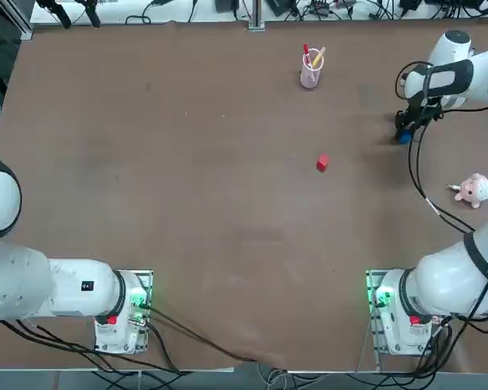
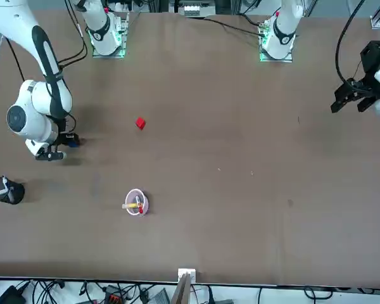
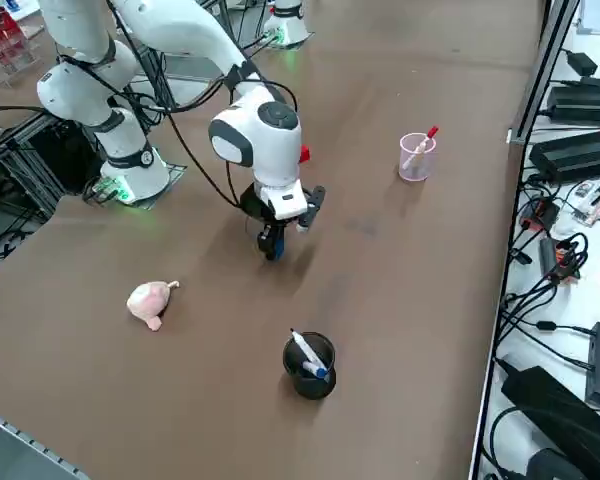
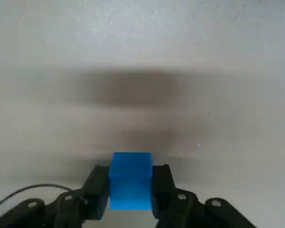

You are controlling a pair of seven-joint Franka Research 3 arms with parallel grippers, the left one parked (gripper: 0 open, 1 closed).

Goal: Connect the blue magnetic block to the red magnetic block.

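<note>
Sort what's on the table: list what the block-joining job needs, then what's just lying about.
Needed: blue magnetic block, clamped in the right pincer; red magnetic block, alone mid-table.

Lying about: pink cup with sticks; pink plush toy; black cup holding a pen.

Pink cup (image 1: 310, 75): upright on the brown table (image 1: 187, 179), holding red and yellow sticks.
Pink plush toy (image 1: 472, 190): lying near the table's right edge.
Black cup (image 3: 309, 365): upright, pens inside.
</note>
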